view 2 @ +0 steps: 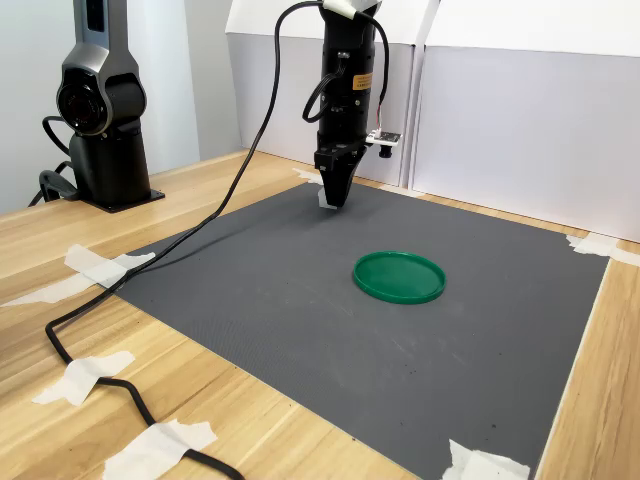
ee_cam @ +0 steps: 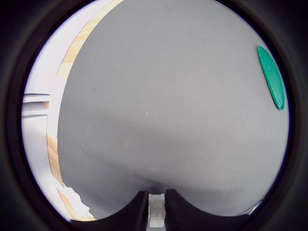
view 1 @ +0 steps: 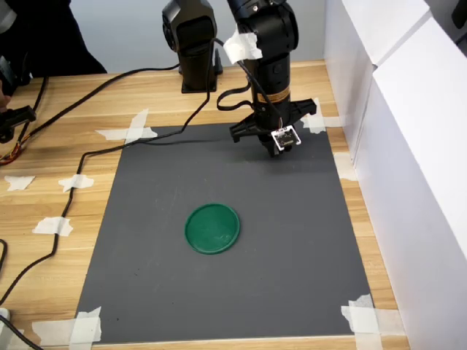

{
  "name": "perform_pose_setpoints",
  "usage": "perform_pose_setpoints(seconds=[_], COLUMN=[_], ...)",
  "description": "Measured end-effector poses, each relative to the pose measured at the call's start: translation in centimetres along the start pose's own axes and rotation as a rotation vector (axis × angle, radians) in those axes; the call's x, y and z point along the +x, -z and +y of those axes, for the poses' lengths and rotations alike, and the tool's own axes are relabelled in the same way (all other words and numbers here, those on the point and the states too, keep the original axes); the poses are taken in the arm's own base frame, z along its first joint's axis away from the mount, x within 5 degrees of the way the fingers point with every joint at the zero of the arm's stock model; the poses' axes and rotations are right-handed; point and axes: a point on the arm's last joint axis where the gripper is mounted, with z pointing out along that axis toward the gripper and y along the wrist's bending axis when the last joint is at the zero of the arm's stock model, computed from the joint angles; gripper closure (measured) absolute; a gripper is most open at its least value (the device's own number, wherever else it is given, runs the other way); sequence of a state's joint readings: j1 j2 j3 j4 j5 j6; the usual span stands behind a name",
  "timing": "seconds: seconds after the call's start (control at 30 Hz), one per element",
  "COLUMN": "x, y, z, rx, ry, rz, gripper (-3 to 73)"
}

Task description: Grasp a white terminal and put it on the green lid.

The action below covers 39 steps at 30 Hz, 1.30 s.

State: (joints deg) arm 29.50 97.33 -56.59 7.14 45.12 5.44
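Note:
My gripper is shut on the white terminal, a tiny white block pinched between the two dark fingers in the wrist view. In both exterior views the gripper points straight down, close over the far part of the grey mat. The green lid lies flat near the mat's middle, well apart from the gripper and nearer the table's front edge. It shows edge-on in the wrist view. Whether the terminal touches the mat cannot be told.
My black arm base stands on the wooden table behind the mat. A black cable runs across the mat's far left corner. White walls close the first exterior view's right. White tape pieces hold the mat's corners.

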Motion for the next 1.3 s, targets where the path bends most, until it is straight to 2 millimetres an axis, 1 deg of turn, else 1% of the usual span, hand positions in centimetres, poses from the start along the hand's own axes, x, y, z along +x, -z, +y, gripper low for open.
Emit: perform_pose_setpoints(seconds=[0.2,0.43,0.57,0.67,0.87,1.07,1.17,1.3], x=[-1.2,-3.0,-4.3,-5.1,-6.7,-8.1,-8.7,-9.4], y=[1.8,4.0,5.5,5.9,5.5,4.6,3.9,2.6], z=[-1.6,-3.9,-5.7,-7.3,-10.5,-12.7,-13.5,-13.8], rx=[0.001,0.008,0.027,0.053,0.115,0.142,0.148,0.146], ry=[-0.042,-0.084,-0.104,-0.115,-0.134,-0.131,-0.119,-0.1], rz=[-0.058,-0.106,-0.169,-0.19,-0.188,-0.167,-0.151,-0.119], gripper=[59.4,59.4,59.4,59.4,59.5,59.5,59.5,59.5])
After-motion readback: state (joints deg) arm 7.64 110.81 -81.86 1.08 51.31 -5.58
